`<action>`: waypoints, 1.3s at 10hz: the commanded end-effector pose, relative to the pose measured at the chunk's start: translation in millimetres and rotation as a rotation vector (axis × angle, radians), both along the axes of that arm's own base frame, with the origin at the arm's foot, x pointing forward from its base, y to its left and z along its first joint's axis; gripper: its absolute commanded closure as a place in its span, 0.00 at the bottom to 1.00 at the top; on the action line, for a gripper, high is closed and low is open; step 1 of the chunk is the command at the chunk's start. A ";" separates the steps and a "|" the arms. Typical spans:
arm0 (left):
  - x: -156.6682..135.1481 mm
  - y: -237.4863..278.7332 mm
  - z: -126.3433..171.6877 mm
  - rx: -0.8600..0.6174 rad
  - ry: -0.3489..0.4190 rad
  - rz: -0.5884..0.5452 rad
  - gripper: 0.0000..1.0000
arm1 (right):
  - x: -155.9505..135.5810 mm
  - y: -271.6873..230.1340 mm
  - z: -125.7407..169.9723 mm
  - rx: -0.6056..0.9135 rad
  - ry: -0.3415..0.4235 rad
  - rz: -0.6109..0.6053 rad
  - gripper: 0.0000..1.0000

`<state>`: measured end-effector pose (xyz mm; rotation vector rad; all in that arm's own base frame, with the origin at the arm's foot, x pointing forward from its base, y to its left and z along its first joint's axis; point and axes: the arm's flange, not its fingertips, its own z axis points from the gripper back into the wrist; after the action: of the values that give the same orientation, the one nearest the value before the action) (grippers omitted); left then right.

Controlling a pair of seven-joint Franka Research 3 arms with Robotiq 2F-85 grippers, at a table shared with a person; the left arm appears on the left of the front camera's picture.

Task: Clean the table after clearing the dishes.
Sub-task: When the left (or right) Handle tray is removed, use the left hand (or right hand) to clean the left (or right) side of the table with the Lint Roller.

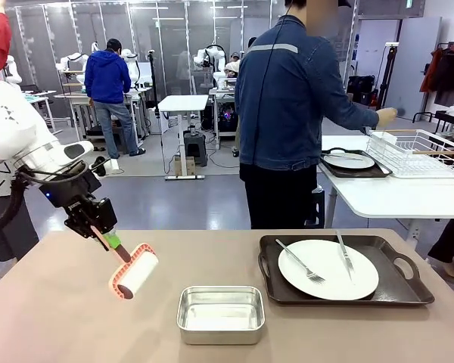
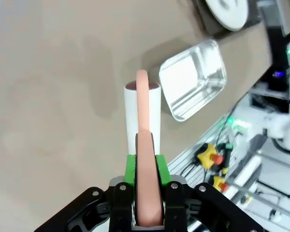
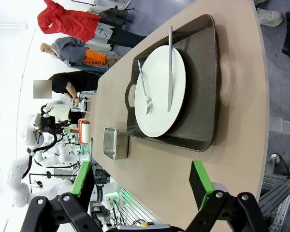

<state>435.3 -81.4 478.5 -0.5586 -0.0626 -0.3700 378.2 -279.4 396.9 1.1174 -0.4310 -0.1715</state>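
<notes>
Left gripper (image 1: 108, 238) clamped tight on the pink handle of a lint roller (image 1: 134, 272), its white drum angled down at the table (image 1: 53, 325), left of the pan (image 1: 221, 314). Right gripper (image 3: 141, 169) spread wide, holding nothing, on the tray side of the pan. Just right of the pan, one tray (image 1: 397, 291) sits on the table with plate (image 1: 329, 276), fork (image 1: 300, 262) and knife (image 1: 345, 255). Beyond the pan, a person (image 1: 287, 113) faces a white table (image 1: 393, 197), where the second tray (image 1: 363, 172) and other plate (image 1: 349, 161) lie beside a wire rack (image 1: 420, 151).
</notes>
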 end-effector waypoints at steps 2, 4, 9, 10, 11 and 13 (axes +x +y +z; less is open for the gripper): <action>58.1 12.2 -28.9 -0.166 0.095 0.137 0.79 | -2.1 1.3 3.4 0.001 -0.002 0.001 0.00; 75.4 8.6 -57.8 -0.190 0.136 0.171 0.79 | -2.1 1.3 3.4 0.001 -0.002 0.001 0.00; 89.2 26.3 -144.0 -0.304 0.148 0.284 0.79 | -2.1 1.3 3.4 0.001 -0.002 0.001 0.00; 88.0 30.7 -152.6 -0.321 0.117 0.301 0.79 | -2.1 1.3 3.4 0.001 -0.002 0.001 0.00; 89.3 35.1 -159.0 -0.363 0.095 0.310 0.79 | -2.1 1.3 3.4 0.001 -0.002 0.001 0.00; 96.1 50.1 -172.7 -0.356 0.133 0.299 0.79 | -2.1 1.3 3.4 0.001 -0.002 0.001 0.00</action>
<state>525.7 -38.9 316.7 -0.9055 -0.0559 -0.0215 378.4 -279.1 396.8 1.1175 -0.4305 -0.1710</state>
